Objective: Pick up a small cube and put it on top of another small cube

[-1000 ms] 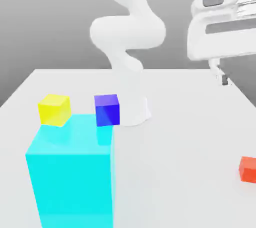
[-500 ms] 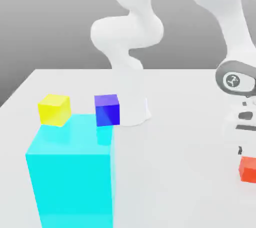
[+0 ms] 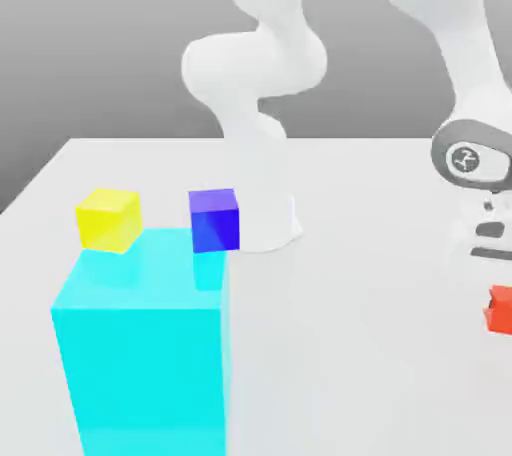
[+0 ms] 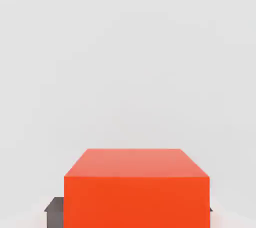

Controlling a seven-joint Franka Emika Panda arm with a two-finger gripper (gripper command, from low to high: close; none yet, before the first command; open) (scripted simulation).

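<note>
White robot arm's claw (image 3: 497, 289) clamps a red-orange cube (image 3: 500, 308) at the exterior view's right of a white counter (image 3: 350, 344). A blue cube (image 3: 214, 219) sits beside a yellow cube (image 3: 108, 219), on top of a large cyan block (image 3: 140, 344).

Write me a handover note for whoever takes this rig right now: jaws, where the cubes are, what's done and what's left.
Gripper: lowered at the exterior view's right edge, jaws shut on the red-orange cube, which the hand view shows between them.
Red-orange cube: at the table's edge on the exterior view's right; I can't tell whether it has left the surface.
Deep-blue cube: on the exterior view's left, on top of the big cyan block, beside the yellow cube.
Done: approach and grasp.
Left: lift, carry across, set it on the deep-blue cube, release.
</note>
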